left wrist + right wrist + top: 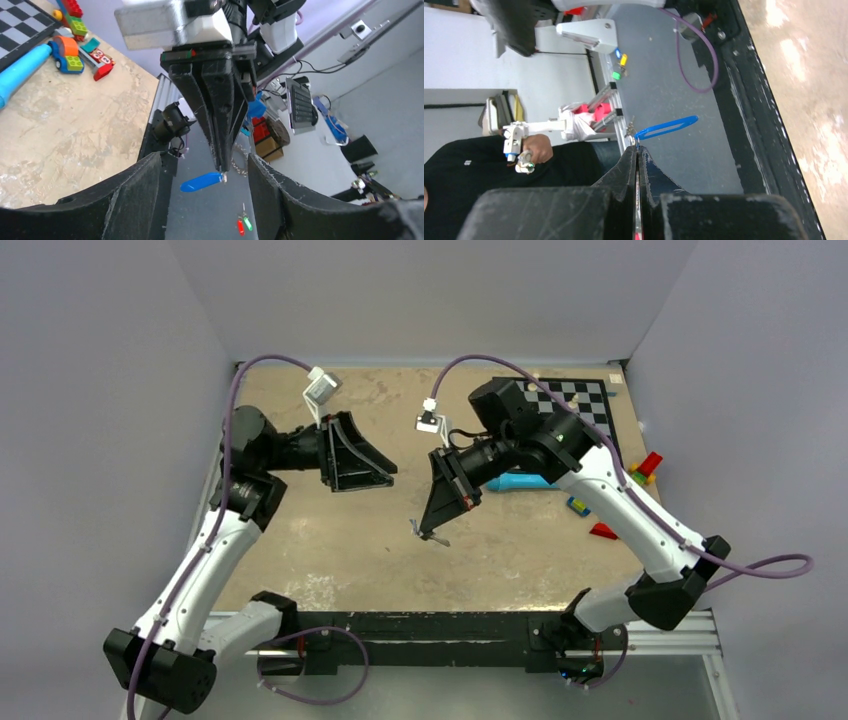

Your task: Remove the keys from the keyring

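My right gripper (432, 531) hangs above the middle of the table, pointing more sideways than down, shut on the keyring where it meets a bright blue oval tag (666, 127). Tiny grey keys (630, 131) dangle beside the tag at the fingertips (637, 150). In the left wrist view the blue tag (201, 181) sticks out to the left from the right gripper's tip (222, 172), and a faint metal ring (243, 162) shows just right of it. My left gripper (375, 468) is open, held to the left of the bunch and apart from it, its fingers (145, 185) framing the tag.
A chessboard (575, 400) lies at the back right, with a light-blue tube (520, 482) in front of it. Toy bricks (645, 465), a small blue-and-yellow block (578, 506) and a red piece (603, 531) sit along the right side. The black base rail (430, 625) runs along the near edge.
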